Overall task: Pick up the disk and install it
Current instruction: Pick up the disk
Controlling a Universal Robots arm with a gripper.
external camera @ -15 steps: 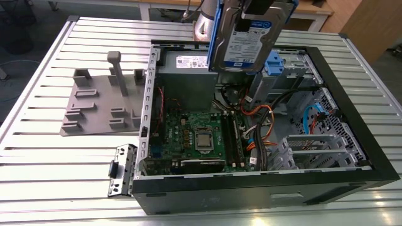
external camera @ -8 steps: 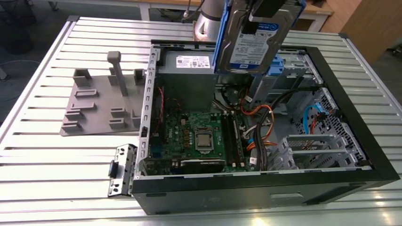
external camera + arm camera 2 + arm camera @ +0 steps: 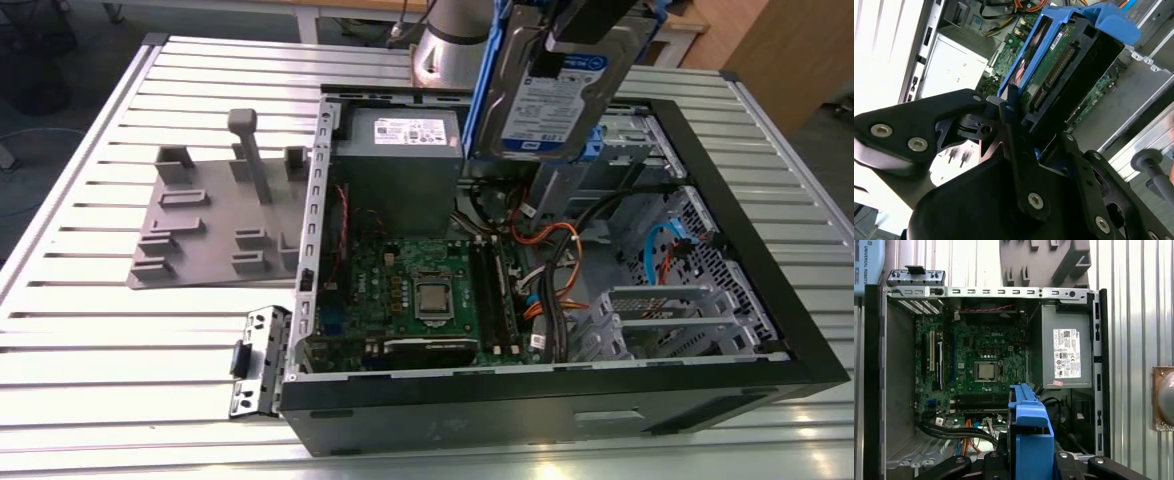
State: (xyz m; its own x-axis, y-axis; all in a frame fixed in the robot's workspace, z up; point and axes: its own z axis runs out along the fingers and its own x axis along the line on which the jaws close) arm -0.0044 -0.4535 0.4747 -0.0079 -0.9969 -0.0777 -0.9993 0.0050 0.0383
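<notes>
Above the case (image 3: pixel 790 340), disk (image 3: pixel 557 92) tight in pincer (image 3: pixel 591 35): label (image 3: pixel 547 122) in exterior view, connectors (image 3: pixel 1056 75) in second wrist view.

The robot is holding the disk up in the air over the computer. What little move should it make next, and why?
Probably ease it down a little, slowly. The gripper is shut on the disk, which hangs on edge above the open computer case and sits in no bay yet. Orange cables lie below it, so going gently seems wise. I cannot tell which bay it fits.

Open computer case (image 3: pixel 561 405), green motherboard (image 3: pixel 387 285), grey power supply (image 3: pixel 400 165), grey fixture (image 3: pixel 200 225) on slatted table (image 3: pixel 107 340)
</notes>
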